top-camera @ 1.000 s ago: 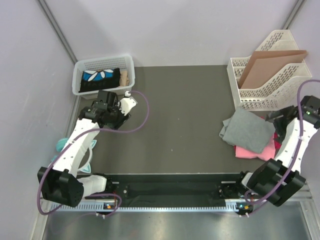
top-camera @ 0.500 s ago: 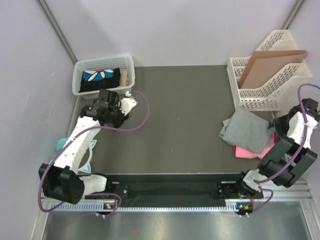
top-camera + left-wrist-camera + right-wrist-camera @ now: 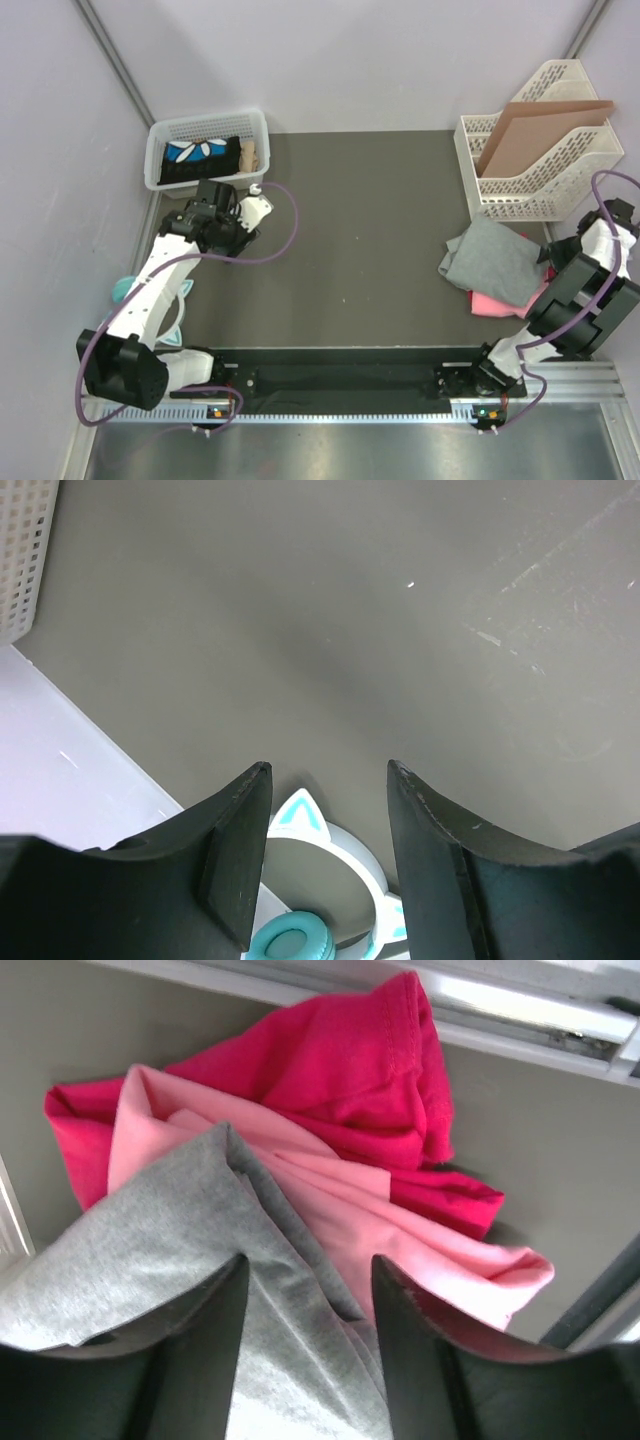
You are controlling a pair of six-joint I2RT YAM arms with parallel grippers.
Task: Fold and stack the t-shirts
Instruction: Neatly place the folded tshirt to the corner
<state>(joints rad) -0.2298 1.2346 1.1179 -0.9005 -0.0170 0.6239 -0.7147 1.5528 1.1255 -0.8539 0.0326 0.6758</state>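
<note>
Nothing to read here, honestly. No lettering, labels, brand marks or numbers are legible in any of the three views.

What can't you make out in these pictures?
- Pink tee and magenta tee: top view, mostly under the grey tee.
- Right claw: wrist view, grey cloth fills its gap, so grip unclear.
- Headphones: left wrist view, cut by the bottom edge and left claw.
- Basket contents: top view, too small.
</note>
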